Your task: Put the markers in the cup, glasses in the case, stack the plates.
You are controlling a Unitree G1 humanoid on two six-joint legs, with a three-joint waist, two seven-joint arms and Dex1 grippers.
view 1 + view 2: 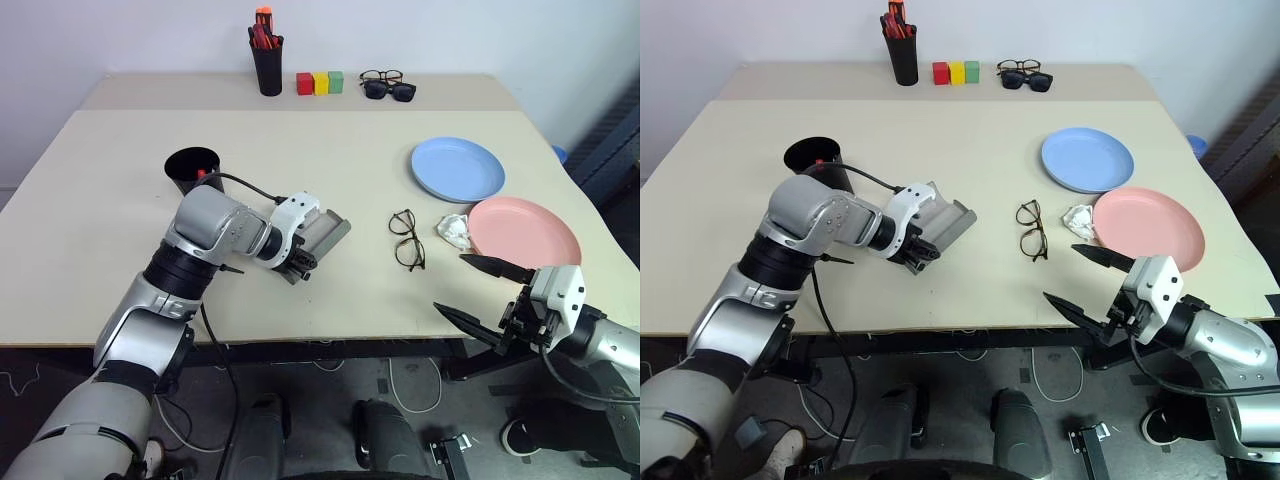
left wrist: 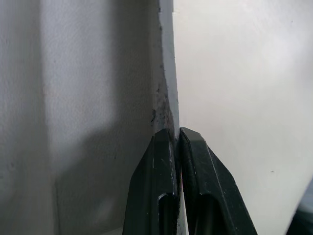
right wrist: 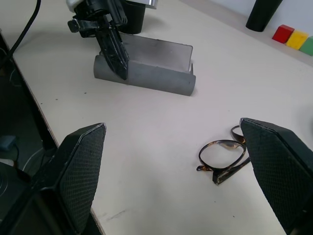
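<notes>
Left gripper [image 3: 117, 61] is pinched tight on the front wall of the open case [image 3: 151, 68]. The glasses [image 1: 406, 238] lie folded just right of it, near the right gripper [image 1: 480, 292] (fingers spread wide, holding nothing).

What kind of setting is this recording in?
Probably a lab or office test setup: a plain beige table against a bare wall, laid out with staged props such as coloured blocks, a pen holder and loose cables on the floor below.
</notes>
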